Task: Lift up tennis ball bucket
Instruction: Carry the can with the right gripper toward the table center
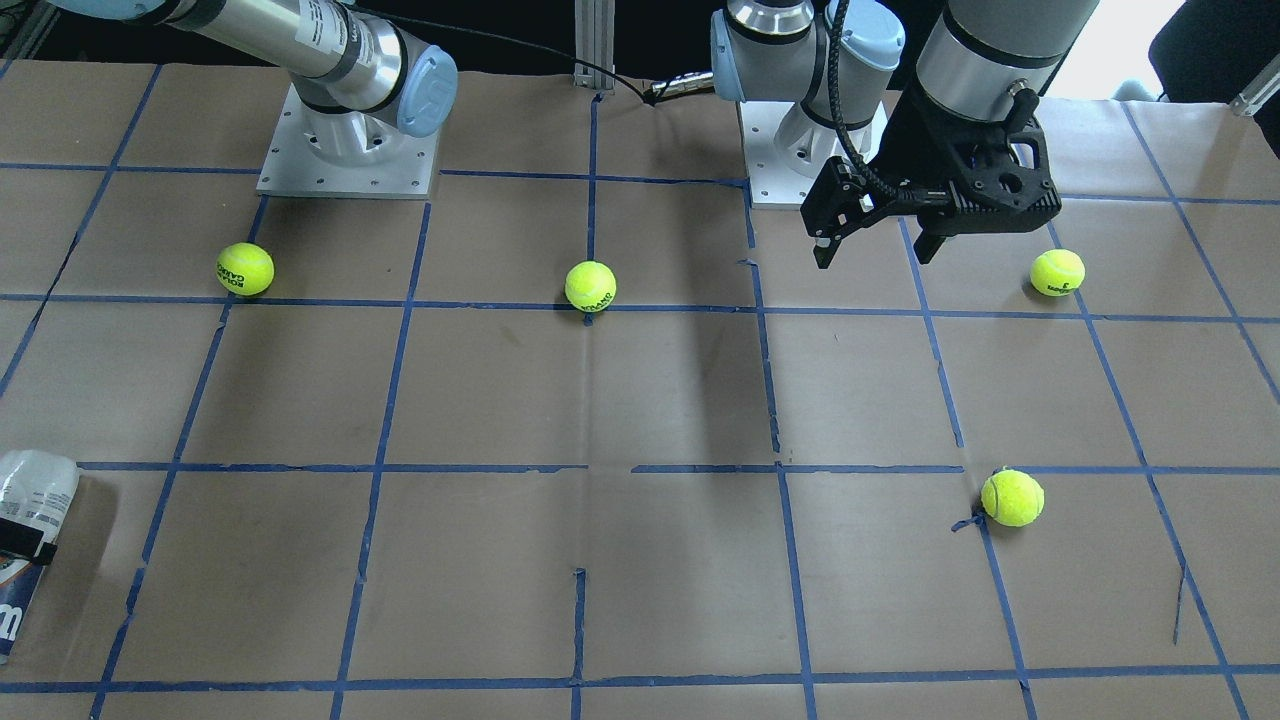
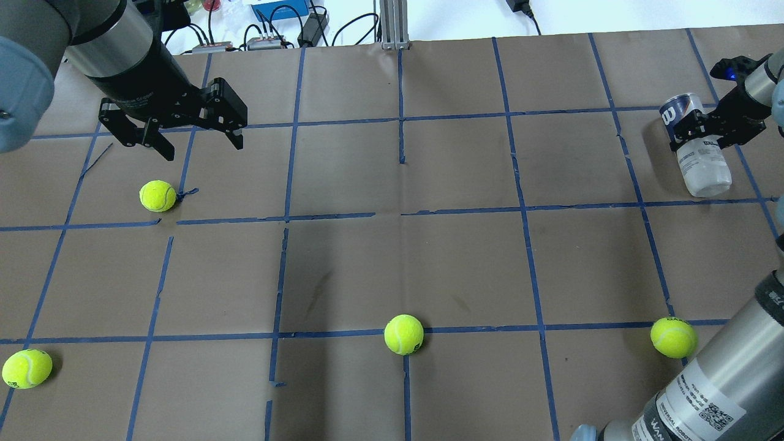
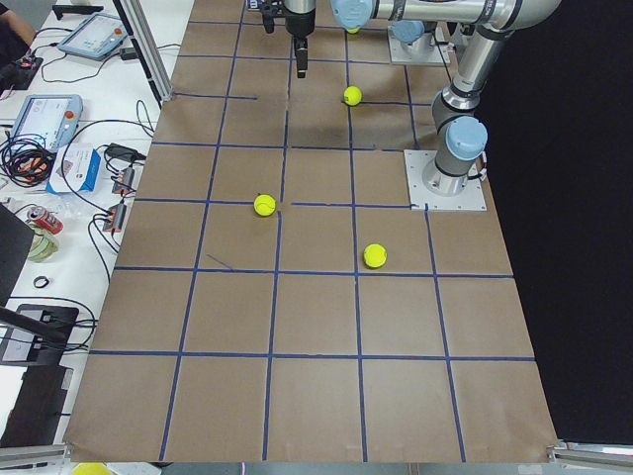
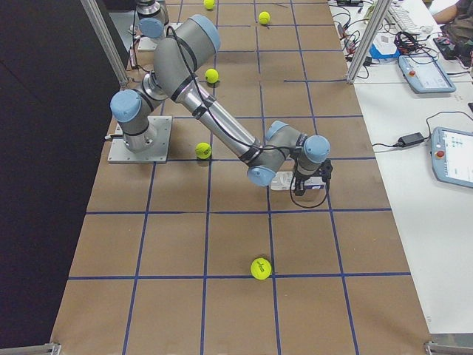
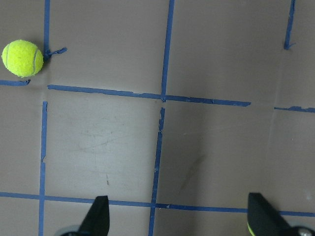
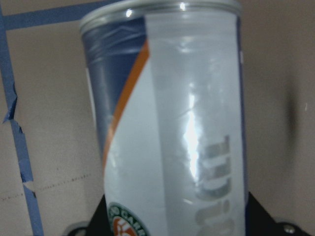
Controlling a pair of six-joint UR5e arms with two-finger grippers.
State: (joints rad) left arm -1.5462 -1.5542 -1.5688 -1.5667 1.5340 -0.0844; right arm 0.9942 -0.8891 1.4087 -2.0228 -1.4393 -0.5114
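Observation:
The tennis ball bucket [image 2: 704, 168] is a clear can with a white and navy Wilson label, lying on its side at the table's far right. It also shows at the left edge of the front-facing view [image 1: 32, 500] and fills the right wrist view [image 6: 172, 128]. My right gripper [image 2: 704, 131] straddles its middle, with the fingers on both sides, starting to close on it. I cannot tell whether the can touches the table. My left gripper [image 2: 196, 144] is open and empty, hovering above the far left; it also shows in the front-facing view [image 1: 880, 250] and the left wrist view [image 5: 179, 216].
Several yellow-green tennis balls lie on the brown paper with its blue tape grid: one [image 2: 157, 196] just below my left gripper, others near left [image 2: 26, 369], near centre [image 2: 403, 334] and near right [image 2: 673, 337]. The right arm's forearm [image 2: 704, 386] crosses the near right corner.

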